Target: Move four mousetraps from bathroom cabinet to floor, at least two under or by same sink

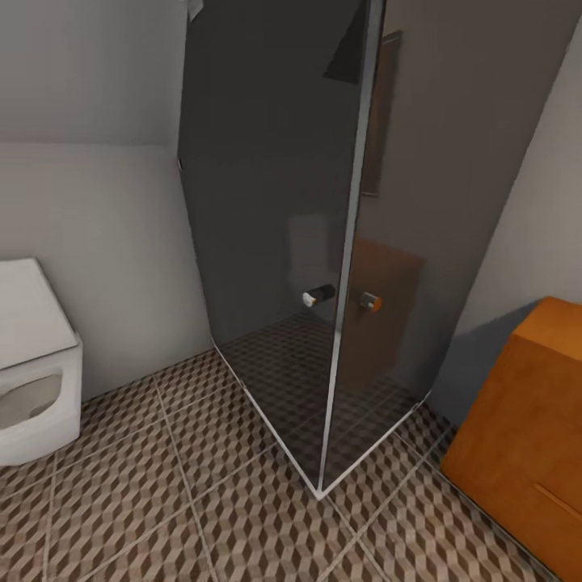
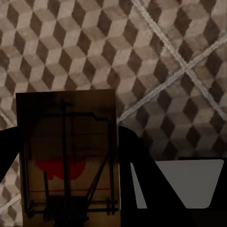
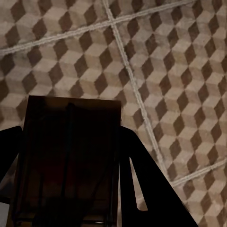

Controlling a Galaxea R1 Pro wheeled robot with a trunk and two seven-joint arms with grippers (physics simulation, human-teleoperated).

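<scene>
In the left wrist view a brown wooden mousetrap [image 2: 68,156] with dark wire parts and a red mark sits between the dark fingers [image 2: 142,184] of my left gripper [image 2: 66,189], which is shut on it above the cube-pattern bathroom floor [image 2: 142,52]. The right wrist view has a second, darker mousetrap [image 3: 68,161] clamped the same way in my right gripper [image 3: 66,189] over the floor tiles [image 3: 170,71]. The orange-brown wooden cabinet [image 1: 525,436] stands at the right edge of the head view. The sink is out of view.
A dark glass shower enclosure [image 1: 307,242] with chrome knobs [image 1: 319,295] stands straight ahead, its corner reaching onto the tiles [image 1: 202,501]. A white toilet [image 1: 32,364] is at the left against the grey wall. A pale grey shape [image 2: 189,182] lies under the left gripper.
</scene>
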